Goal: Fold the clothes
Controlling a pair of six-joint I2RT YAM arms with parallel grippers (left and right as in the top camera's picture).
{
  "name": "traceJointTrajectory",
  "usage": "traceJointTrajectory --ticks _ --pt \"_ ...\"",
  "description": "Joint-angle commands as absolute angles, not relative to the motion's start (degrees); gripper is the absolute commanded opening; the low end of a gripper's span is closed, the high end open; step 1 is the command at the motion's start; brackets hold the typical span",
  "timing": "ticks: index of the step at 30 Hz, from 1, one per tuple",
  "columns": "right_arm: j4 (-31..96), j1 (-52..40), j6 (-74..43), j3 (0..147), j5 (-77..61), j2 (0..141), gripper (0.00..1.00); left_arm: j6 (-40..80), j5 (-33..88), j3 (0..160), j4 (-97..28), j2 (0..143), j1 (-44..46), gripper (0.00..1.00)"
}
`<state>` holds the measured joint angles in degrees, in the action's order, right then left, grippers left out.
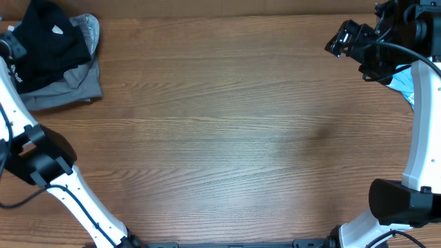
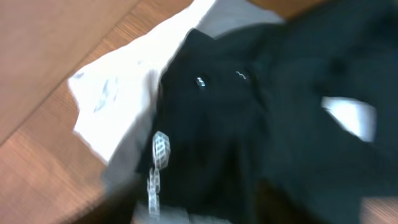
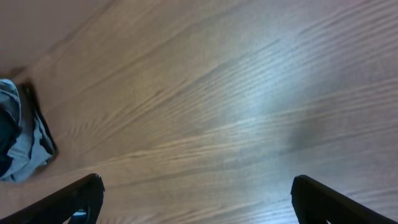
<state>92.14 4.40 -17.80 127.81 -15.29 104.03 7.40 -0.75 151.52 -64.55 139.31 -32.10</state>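
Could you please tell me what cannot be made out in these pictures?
Left gripper: cut off by the overhead view's left edge, lost in blur in its wrist view; open or shut unclear.
Black shirt: lettering blurred in left wrist view, too small overhead.
Light blue cloth: mostly behind the right arm overhead, out of the right wrist view.

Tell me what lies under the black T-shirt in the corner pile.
A grey T-shirt lies under the black T-shirt, its edges showing past the black one on two sides. Whether more clothes lie between or below them is covered.
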Motion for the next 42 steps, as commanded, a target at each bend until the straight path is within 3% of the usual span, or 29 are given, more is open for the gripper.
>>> traceJointTrajectory --ticks 1,2,12,21,32,37,42 --pt "93.8 4.2 -18.0 128.3 -16.1 98.7 1.00 11.6 2.8 154.4 -70.3 127.1 -30.5 0.93" --pt "94.6 4.2 -18.1 128.3 -15.6 97.3 1.00 12.1 4.4 154.4 -71.7 125.7 -30.1 1.00" --pt "97.1 1.6 -19.9 120.4 -8.2 72.7 1.00 12.5 22.5 154.1 -77.8 121.7 -24.5 1.00" --pt "97.0 1.6 -19.9 118.3 -12.7 59.8 1.00 12.5 22.3 153.9 -77.8 121.7 -21.8 1.00" --pt "97.0 1.5 -19.9 118.4 -12.7 58.6 1.00 12.5 22.3 153.9 -77.8 121.7 -21.8 1.00" --pt "97.0 1.5 -13.0 117.9 -11.6 55.4 1.00 12.5 22.3 153.9 -77.8 121.7 -21.7 1.00" --pt "88.2 3.4 -13.0 108.3 -9.8 46.4 1.00 12.5 22.3 153.9 -77.8 121.7 -21.8 1.00"
